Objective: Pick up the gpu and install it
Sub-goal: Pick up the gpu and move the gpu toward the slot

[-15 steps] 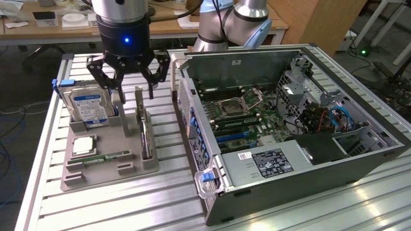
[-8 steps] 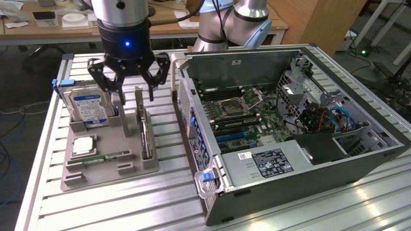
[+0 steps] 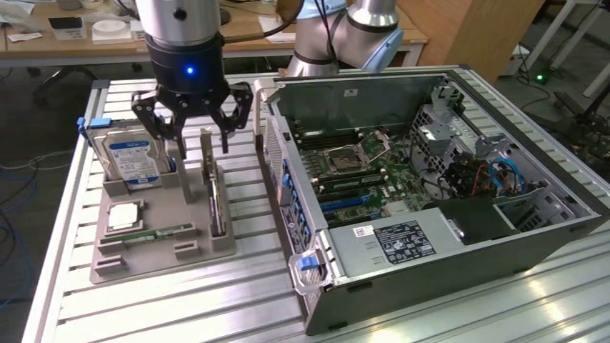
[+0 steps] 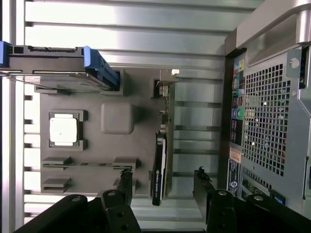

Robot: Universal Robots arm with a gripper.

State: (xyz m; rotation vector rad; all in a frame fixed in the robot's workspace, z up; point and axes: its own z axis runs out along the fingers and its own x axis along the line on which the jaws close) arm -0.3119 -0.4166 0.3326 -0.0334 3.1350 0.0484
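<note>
Black gripper fingers (image 4: 125, 182) stand spread wide, one on either side of the gpu (image 4: 160, 160), a thin dark card with a silver bracket, and apart from it. The gripper (image 3: 196, 139) hangs just above the card's upper edge. The grey moulded tray (image 3: 167, 207) holds the gpu on edge along its side nearest the open black computer case (image 3: 429, 179). It also holds a silver hard drive with a blue label (image 3: 133, 161) upright at its far end, a square silver processor chip (image 3: 124, 214) flat in a recess, and a green memory stick (image 3: 157, 232). The arm's wrist (image 3: 186, 43) points straight down over the tray.
</note>
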